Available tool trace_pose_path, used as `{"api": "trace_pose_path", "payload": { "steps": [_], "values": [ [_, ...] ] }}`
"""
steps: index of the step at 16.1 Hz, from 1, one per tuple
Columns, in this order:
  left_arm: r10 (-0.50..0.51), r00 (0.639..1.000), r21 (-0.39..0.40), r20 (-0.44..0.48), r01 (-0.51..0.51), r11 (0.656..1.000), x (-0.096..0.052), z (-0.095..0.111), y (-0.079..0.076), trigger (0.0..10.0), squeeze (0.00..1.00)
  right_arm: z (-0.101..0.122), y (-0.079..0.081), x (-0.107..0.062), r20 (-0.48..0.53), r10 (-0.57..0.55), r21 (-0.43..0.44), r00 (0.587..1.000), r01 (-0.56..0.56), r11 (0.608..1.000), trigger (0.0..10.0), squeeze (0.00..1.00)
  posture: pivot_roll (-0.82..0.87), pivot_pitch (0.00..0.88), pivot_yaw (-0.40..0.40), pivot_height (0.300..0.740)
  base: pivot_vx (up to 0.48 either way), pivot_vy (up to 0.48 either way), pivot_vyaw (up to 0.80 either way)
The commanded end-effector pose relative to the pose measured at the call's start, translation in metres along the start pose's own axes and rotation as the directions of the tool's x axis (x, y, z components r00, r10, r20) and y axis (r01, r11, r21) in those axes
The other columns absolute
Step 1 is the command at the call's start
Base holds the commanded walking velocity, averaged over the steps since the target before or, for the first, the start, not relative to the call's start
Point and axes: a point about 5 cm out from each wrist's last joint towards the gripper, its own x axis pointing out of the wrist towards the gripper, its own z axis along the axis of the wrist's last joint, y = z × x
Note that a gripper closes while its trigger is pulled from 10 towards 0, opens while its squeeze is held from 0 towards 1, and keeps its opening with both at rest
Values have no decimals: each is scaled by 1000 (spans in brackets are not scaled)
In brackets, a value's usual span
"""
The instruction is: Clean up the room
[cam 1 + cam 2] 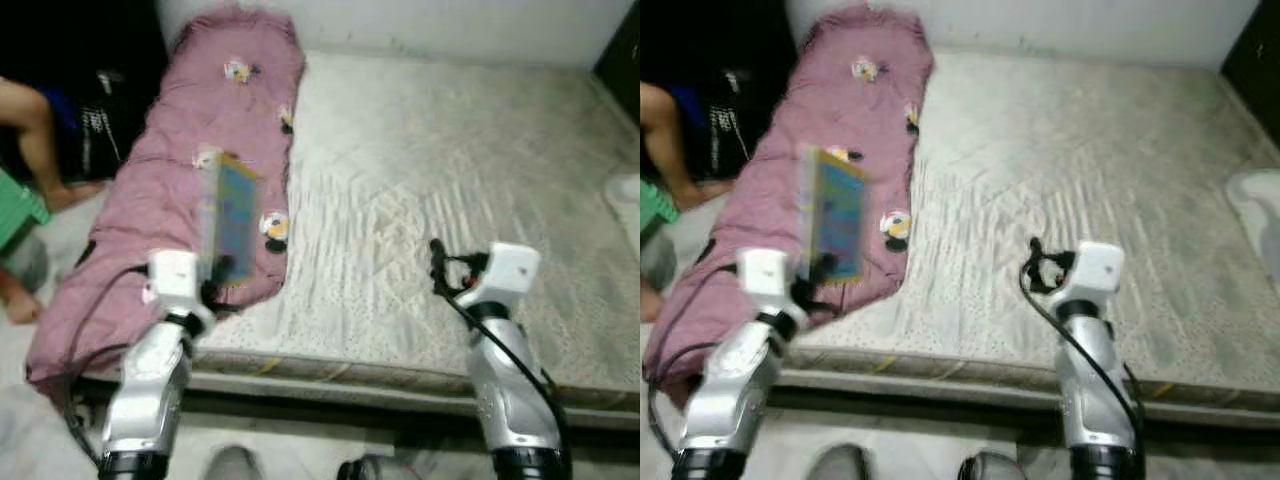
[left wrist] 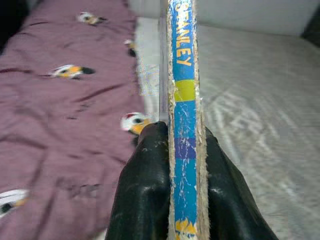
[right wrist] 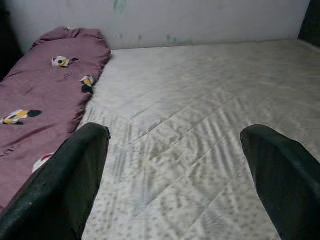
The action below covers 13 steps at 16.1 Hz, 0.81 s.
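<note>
My left gripper (image 1: 222, 270) is shut on a thin blue and yellow book (image 1: 232, 220), held upright above the near end of a purple blanket (image 1: 180, 170). In the left wrist view the book's worn spine (image 2: 184, 120) stands edge-on between the two black fingers (image 2: 145, 190). My right gripper (image 1: 437, 262) is open over the near part of the bare mattress (image 1: 440, 180), with nothing between its fingers (image 3: 75, 175).
The purple blanket with bird prints lies along the mattress's left side. A person's legs (image 1: 35, 140) and a green stool (image 1: 15, 205) are on the floor at the left. A white object (image 1: 625, 190) sits at the right edge. A wall (image 3: 200, 20) stands behind the mattress.
</note>
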Motion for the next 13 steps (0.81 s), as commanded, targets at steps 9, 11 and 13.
{"api": "trace_pose_path", "payload": {
  "steps": [9, 11, 13],
  "values": [
    [28, 999, 15, 33, -29, 999, -2, 7, 9, 10000, 0, -2, 4, 0, -6, 10, 8, 1000, -10, 1000, 10000, 0, 9, 73, -5, 740, 0, -412, 0],
    [28, 999, 15, 33, -29, 999, -2, 7, 9, 10000, 0, -2, 4, 0, -6, 10, 8, 1000, -10, 1000, 10000, 0, 9, 73, -5, 740, 0, -412, 0],
    [28, 999, 15, 33, -29, 999, -2, 7, 9, 10000, 0, -2, 4, 0, -6, 10, 8, 1000, -10, 1000, 10000, 0, 9, 73, -5, 740, 0, -412, 0]
  ]
}}
